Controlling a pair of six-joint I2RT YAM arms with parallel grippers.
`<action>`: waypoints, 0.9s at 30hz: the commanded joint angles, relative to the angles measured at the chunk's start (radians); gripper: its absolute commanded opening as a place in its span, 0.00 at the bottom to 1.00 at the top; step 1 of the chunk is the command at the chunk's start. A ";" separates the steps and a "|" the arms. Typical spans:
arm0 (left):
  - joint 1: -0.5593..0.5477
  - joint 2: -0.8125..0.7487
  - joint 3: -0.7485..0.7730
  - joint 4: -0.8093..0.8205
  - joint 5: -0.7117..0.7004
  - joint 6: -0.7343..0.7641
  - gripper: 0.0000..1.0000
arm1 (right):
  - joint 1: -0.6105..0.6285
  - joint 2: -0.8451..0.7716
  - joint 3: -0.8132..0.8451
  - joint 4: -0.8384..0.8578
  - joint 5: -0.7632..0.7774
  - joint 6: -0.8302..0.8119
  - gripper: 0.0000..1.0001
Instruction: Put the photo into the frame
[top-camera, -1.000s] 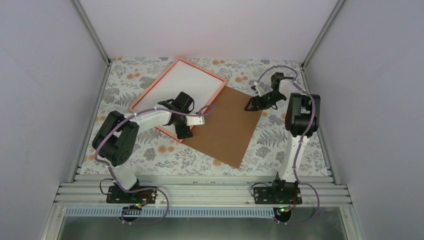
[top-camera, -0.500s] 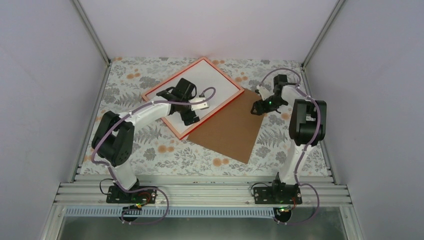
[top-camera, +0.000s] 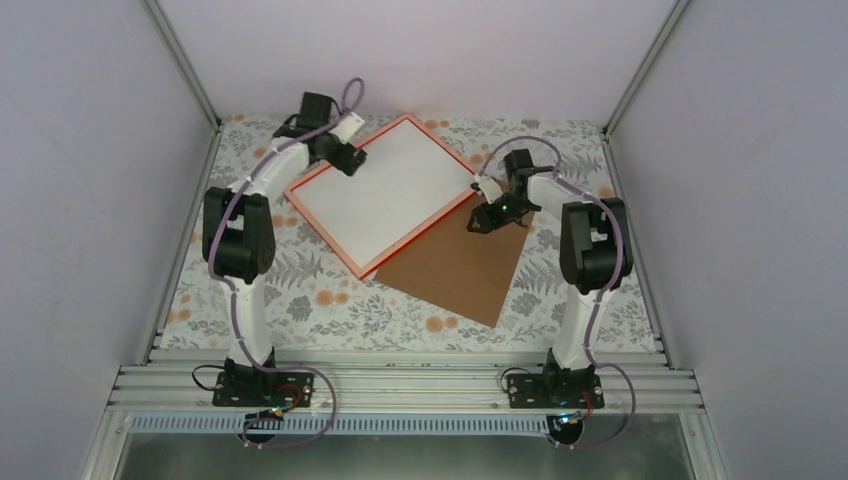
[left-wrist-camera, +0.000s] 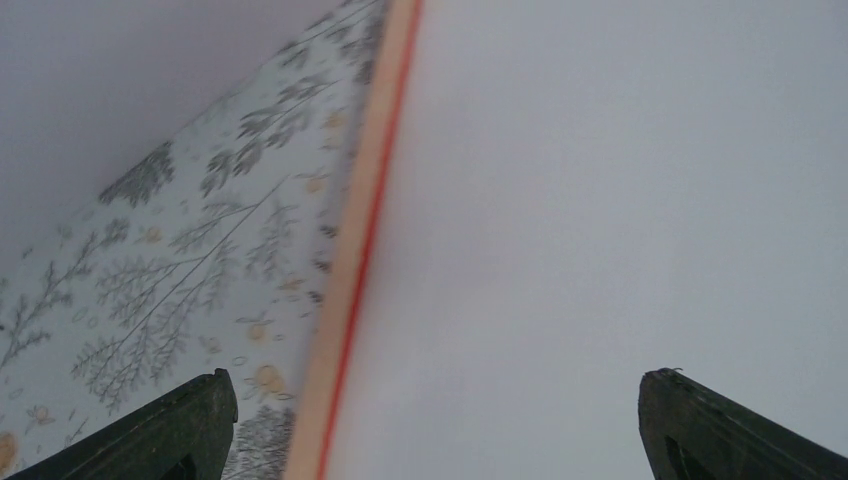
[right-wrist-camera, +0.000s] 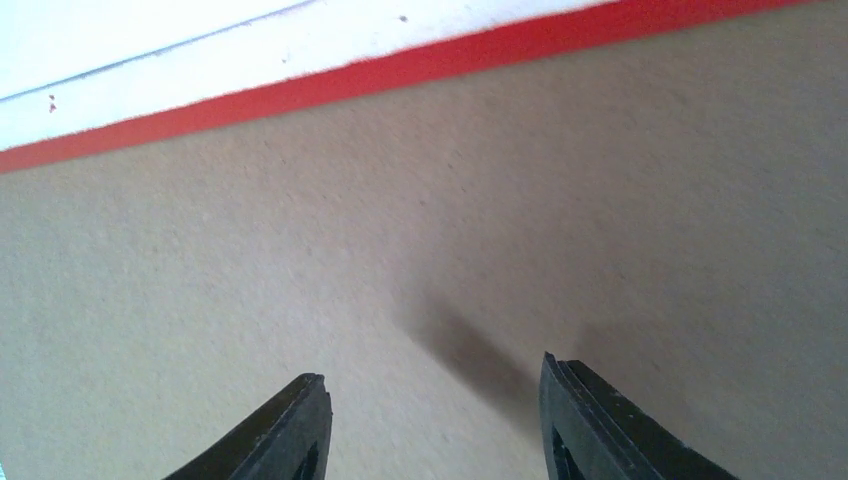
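The red frame (top-camera: 325, 234) lies flat at the table's far middle. A white sheet (top-camera: 385, 195) fills it; no landscape print shows, and I cannot tell if this white is the photo's back. My left gripper (top-camera: 350, 160) is open and empty over the frame's far-left edge. In the left wrist view its jaws (left-wrist-camera: 440, 375) straddle the orange-pink frame edge (left-wrist-camera: 345, 290) and the white sheet (left-wrist-camera: 600, 200). My right gripper (top-camera: 483, 218) is open and empty by the frame's right corner. In the right wrist view it (right-wrist-camera: 432, 378) hovers over the brown backing board (right-wrist-camera: 300, 250), close to the red frame edge (right-wrist-camera: 400, 70).
The brown backing board (top-camera: 460, 265) lies on the floral tablecloth (top-camera: 330, 305), partly under the frame's near-right side. White walls and metal posts (top-camera: 185, 65) close in the left, back and right sides.
The frame and board slid right and turned. My left gripper moved from the frame's near corner to its far-left edge. My right gripper moved left to the frame's right corner.
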 joint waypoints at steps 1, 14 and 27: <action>0.107 0.145 0.169 -0.119 0.207 -0.084 1.00 | 0.041 0.070 0.036 0.039 -0.058 0.049 0.52; 0.265 0.322 0.298 -0.275 0.438 -0.052 0.98 | 0.021 0.108 -0.104 0.021 0.014 -0.015 0.47; 0.287 -0.002 -0.287 -0.269 0.572 0.111 0.93 | -0.131 0.087 -0.174 -0.010 0.117 -0.112 0.45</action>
